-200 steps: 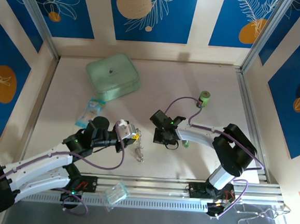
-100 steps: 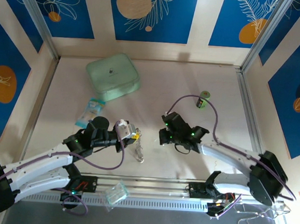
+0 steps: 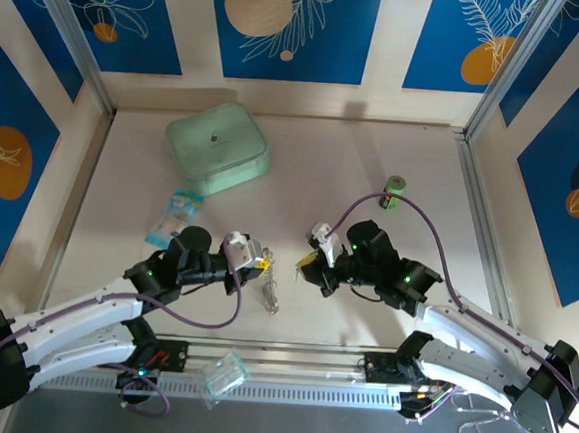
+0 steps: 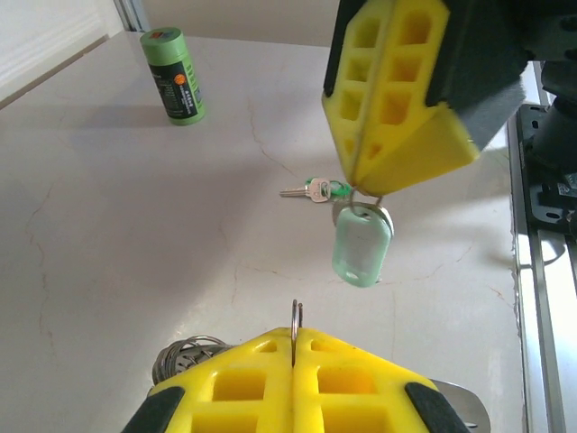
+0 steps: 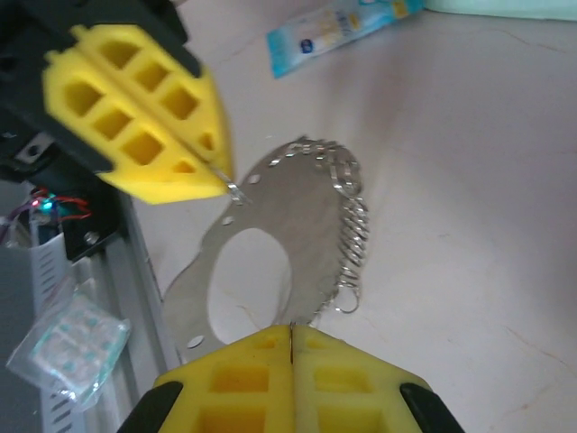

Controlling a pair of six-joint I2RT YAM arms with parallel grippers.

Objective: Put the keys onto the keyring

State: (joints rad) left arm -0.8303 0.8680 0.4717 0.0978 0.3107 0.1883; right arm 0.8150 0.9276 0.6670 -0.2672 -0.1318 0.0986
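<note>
Silvery keyring (image 3: 268,297) sits between left gripper (image 3: 256,262) and right gripper (image 3: 313,265). Left wrist: both pinch it shut, keys (image 4: 315,189) on table (image 4: 135,225) beyond, unthreaded. Right wrist: chain (image 5: 350,225) dangles; next, one gripper likely must let go to fetch a key

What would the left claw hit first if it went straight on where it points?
Most likely the mint-green tag dangling from the right gripper, which faces the left gripper tip to tip; depth is hard to judge.
</note>
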